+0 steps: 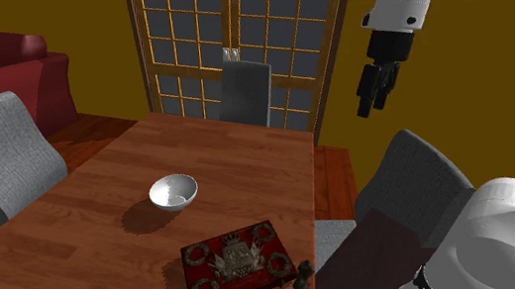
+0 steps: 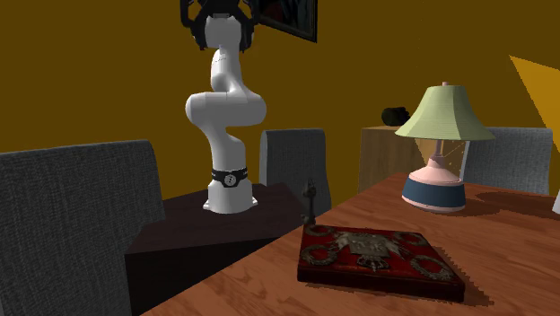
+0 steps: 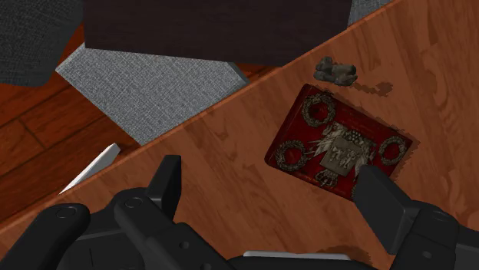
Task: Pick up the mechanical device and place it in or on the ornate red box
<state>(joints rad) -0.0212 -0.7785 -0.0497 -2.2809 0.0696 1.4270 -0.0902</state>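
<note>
The mechanical device (image 1: 303, 278) is a small dark grey piece standing on the wooden table (image 1: 106, 235) at its edge nearest the stand. Just beside it lies the ornate red box (image 1: 237, 263), flat, with metal wreaths and a crest on its lid. In the second exterior view the device (image 2: 311, 204) stands upright behind the box (image 2: 377, 256). My gripper (image 1: 376, 90) hangs high above the table's edge, far from both. In the wrist view the device (image 3: 336, 71) and box (image 3: 338, 142) lie far below the open gripper (image 3: 272, 188), whose fingers (image 3: 165, 180) hold nothing.
A white bowl (image 1: 172, 192) sits mid-table. A lamp (image 2: 441, 148) stands on the table past the box. Grey chairs (image 1: 3, 157) (image 1: 245, 95) (image 1: 410, 186) surround the table, one next to the dark stand (image 1: 368, 255). A red sofa (image 1: 8, 72) stands far off.
</note>
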